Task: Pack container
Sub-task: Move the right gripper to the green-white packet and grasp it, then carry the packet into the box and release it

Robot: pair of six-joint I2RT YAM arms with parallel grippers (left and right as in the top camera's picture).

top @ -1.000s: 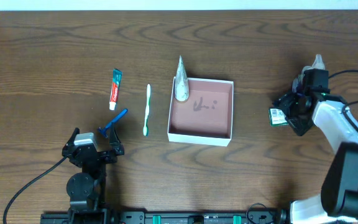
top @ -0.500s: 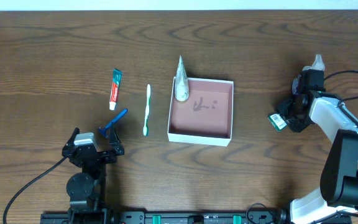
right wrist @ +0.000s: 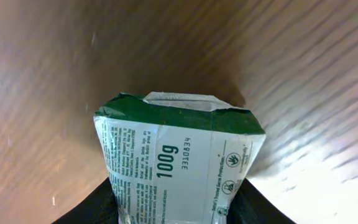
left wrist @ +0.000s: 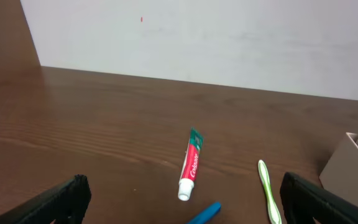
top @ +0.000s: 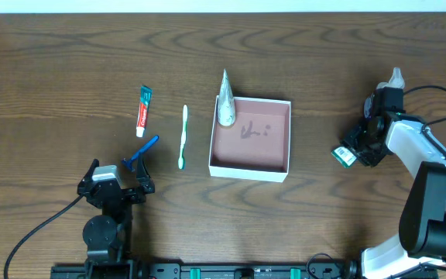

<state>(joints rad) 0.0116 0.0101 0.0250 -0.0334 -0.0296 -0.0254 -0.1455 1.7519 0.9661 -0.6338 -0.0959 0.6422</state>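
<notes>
right gripper (top: 357, 148) now clamped on green packet (top: 344, 156), left gripper (top: 118, 177) — spread wide

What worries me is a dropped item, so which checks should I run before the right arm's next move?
1. Right claw shut on the green-and-white packet: ok, the packet sits between its fingers.
2. Packet lifted clear of the table: cannot tell.
3. Way from the packet to the container free of things: ok, only bare wood lies between.
4. Room on the container floor: ok, most of it is bare.
5. Contents lying fully inside: not ok, the white tube pokes out over the far-left corner.
6. Left claw open and away from the container: ok.
</notes>
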